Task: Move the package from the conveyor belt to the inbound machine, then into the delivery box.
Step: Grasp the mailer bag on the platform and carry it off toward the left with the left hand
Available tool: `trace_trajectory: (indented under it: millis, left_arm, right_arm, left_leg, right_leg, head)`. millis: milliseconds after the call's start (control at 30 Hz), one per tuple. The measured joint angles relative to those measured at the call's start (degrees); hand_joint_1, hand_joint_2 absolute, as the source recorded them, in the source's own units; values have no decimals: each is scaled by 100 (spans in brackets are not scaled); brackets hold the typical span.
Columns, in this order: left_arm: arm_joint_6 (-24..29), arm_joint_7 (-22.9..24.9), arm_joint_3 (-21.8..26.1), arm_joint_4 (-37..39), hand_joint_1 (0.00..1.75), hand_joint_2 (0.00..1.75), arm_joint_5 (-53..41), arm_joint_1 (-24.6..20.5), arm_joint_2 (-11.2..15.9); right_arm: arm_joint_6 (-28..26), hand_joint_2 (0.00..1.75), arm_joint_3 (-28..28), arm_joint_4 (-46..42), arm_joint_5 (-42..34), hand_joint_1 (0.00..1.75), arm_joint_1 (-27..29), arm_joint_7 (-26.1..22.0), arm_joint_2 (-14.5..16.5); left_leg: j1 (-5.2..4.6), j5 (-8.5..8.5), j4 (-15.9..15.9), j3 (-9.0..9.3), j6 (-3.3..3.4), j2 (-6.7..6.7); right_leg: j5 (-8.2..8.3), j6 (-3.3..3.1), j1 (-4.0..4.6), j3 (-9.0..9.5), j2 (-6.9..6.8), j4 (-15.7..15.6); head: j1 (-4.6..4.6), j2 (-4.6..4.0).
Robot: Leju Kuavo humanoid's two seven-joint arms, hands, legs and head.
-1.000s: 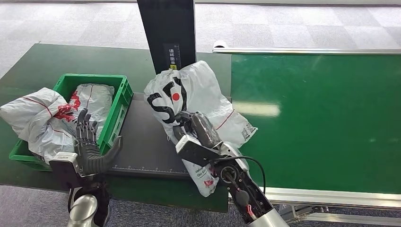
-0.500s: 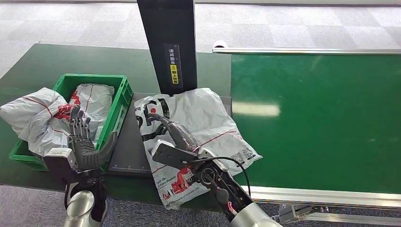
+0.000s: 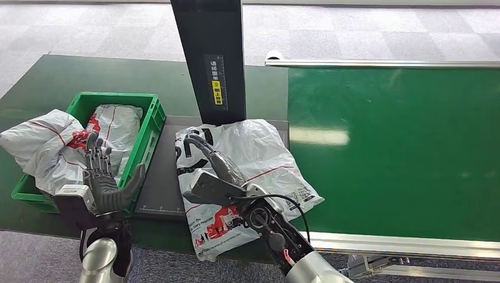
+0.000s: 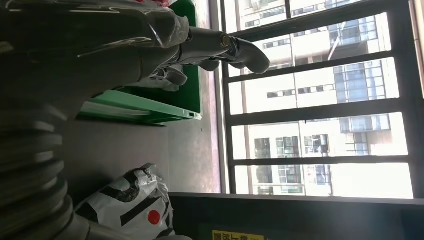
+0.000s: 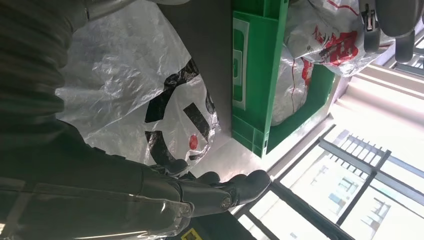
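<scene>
Resting on the package [image 3: 247, 156]: right robot hand [image 3: 207, 160], fingers stretched out flat over the white plastic, nothing gripped, palm near the black lettering. Package: white poly bag, lying flat on the dark platform of the inbound machine [image 3: 162, 177], right part spilling toward the conveyor belt [image 3: 401, 147], near end hanging past the table [image 3: 35, 82] edge. Left robot hand [image 3: 105, 180]: empty, fingers apart and upright, just left of the platform, near corner of the delivery box [image 3: 150, 121]. Delivery box: green crate, left of the platform, already carrying other white bags [image 3: 56, 147], one drooping over its left rim. Black scanner post [image 3: 209, 59]: far side of the platform. Step in hand, by judgement: scan placement done, transfer left to come. Advised: gather a firm fold of plastic, lift clear of the crate's right wall, drop over the far, less crowded part; slippery film likely to slide.
</scene>
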Motion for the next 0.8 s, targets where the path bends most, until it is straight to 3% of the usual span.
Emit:
trace_trajectory:
  millis: [233, 367, 567, 800]
  left_arm:
    - [15, -7, 3, -14, 0, 175, -251, 55, -8]
    - [-213, 593, -615, 252, 0, 175, -2735, 10, -24]
    - [287, 865, -1272, 1673, 0, 175, -4233, -591, -198]
    - [679, 1001, -1669, 3708, 0, 175, -4990, -1472, -522]
  right_arm:
    - [71, 175, -167, -109, -360, 0, 39, -147, -40]
    - [-639, 175, -869, -1977, -998, 0, 751, -574, -464]
    - [-793, 175, -1401, -3343, -770, 0, 1403, -710, -683]
    - [-801, 175, -1921, -3967, -802, 0, 1981, -915, -791]
  left_leg:
    - [0, 0, 1, 0, 0, 0]
    - [-10, -2, 5, -4, 3, -17]
    - [-12, -3, 5, 1, 4, -15]
    - [-11, -3, 5, -1, 4, -12]
  right_leg:
    - [0, 0, 0, -2, 0, 0]
    - [-2, 4, -11, -2, -13, -3]
    - [1, 4, -13, -2, -6, -4]
    - [1, 4, -12, -2, -5, -3]
  head:
    - [2, 0]
    - [1, 0]
    - [-1, 0]
    - [0, 0]
